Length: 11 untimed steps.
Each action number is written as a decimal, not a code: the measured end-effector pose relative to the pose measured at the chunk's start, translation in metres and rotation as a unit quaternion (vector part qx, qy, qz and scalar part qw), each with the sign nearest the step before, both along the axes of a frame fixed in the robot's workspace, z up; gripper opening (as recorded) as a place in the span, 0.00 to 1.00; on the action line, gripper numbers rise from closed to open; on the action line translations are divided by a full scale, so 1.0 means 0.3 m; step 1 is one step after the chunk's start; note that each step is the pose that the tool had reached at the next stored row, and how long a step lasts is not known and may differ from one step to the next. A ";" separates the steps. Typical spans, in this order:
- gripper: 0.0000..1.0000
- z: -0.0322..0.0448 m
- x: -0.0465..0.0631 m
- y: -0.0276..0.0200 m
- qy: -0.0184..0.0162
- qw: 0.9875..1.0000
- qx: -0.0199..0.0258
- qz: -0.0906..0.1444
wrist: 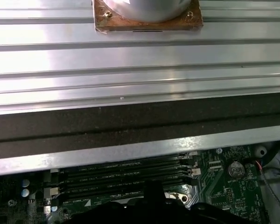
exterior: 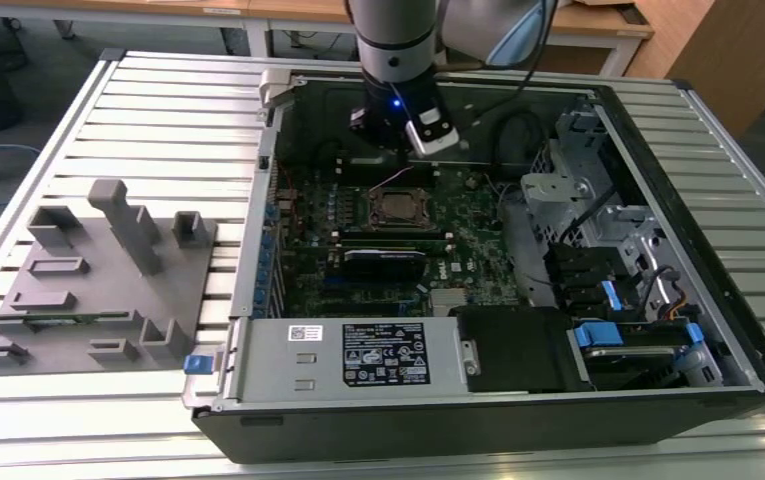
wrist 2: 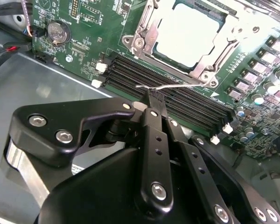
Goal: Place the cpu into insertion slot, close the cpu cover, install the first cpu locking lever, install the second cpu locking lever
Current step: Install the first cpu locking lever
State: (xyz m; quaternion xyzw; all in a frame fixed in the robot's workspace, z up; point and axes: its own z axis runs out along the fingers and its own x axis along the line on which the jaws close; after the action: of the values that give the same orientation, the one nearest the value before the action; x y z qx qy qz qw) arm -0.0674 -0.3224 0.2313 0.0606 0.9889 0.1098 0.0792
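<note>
Gripper [wrist 2: 155, 95], fingers pressed together, is at the thin locking lever [wrist 2: 186, 85] above the memory slots [wrist 2: 177, 105]; cpu [wrist 2: 191, 35] is sitting socketed under the lowered cpu cover [wrist 2: 147, 28].

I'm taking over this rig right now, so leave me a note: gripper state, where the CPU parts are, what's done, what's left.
Gripper: fingers closed together, tip right at a thin wire locking lever beside the memory slots. I cannot tell whether it pinches the lever.
CPU: seated on the motherboard.
CPU cover: down around the CPU.
Done: insertion and cover closing.
Left: this lever looks not yet hooked down. I cannot tell the other lever's state.
</note>
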 end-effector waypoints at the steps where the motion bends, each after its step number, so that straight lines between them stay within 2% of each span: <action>1: 0.11 -0.003 -0.003 0.000 -0.001 1.000 0.000 0.000; 7: 0.11 -0.030 -0.017 -0.001 -0.008 1.000 0.000 0.000; 11: 0.11 -0.040 -0.023 -0.001 -0.009 1.000 0.000 0.000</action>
State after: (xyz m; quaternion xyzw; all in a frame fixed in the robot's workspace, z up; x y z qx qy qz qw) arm -0.0743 -0.3227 0.2194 0.0596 0.9882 0.1102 0.0882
